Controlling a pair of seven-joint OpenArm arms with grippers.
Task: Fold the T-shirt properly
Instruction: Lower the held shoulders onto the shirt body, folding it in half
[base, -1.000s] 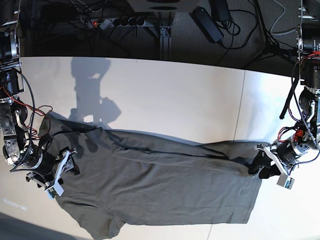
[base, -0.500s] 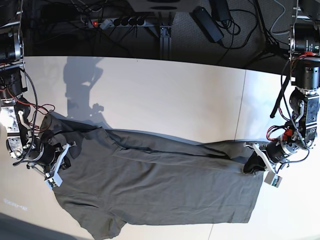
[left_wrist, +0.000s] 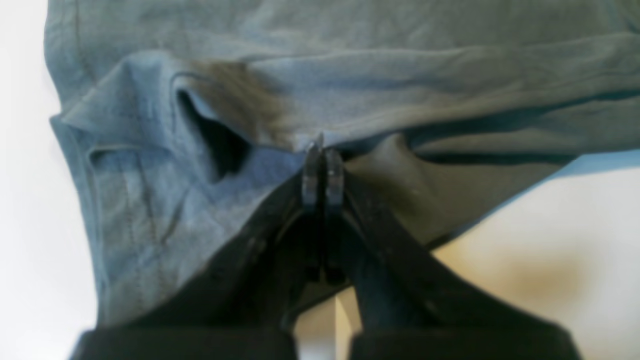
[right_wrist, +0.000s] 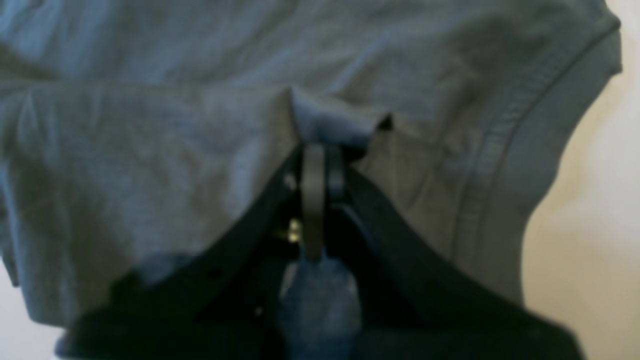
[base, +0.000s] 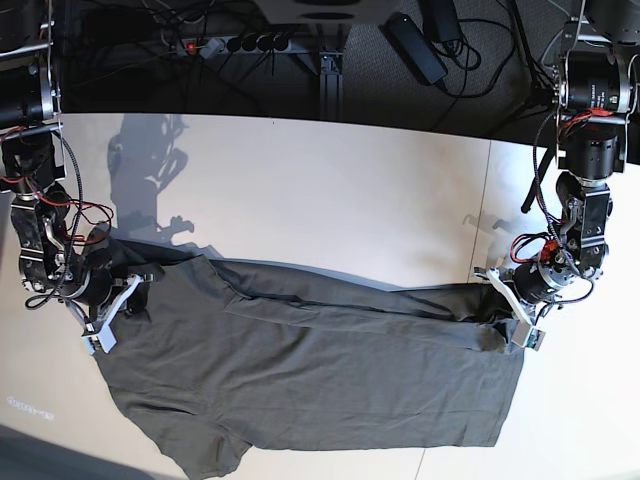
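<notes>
The dark olive-grey T-shirt (base: 330, 370) lies spread on the white table, partly folded lengthwise, collar end to the left, hem to the right. My left gripper (base: 497, 312) is shut on a pinch of the T-shirt's hem edge at the right; in the left wrist view (left_wrist: 320, 150) cloth bunches at its closed tips. My right gripper (base: 133, 287) is shut on the shoulder cloth at the left; the right wrist view (right_wrist: 320, 145) shows a small fold of the T-shirt (right_wrist: 150, 150) pinched, with a ribbed seam to the right. Both lift the cloth slightly.
The white table (base: 350, 190) has a seam line at the right (base: 480, 220). Beyond its far edge lie a power strip (base: 235, 44), cables and a black adapter (base: 415, 48) on the dark floor. The table's front edge is near the shirt's lower sleeve (base: 205, 460).
Both grippers have moved towards the table's far side, dragging the gripped shirt edges with them. The cloth's upper edge between them lies much as before.
</notes>
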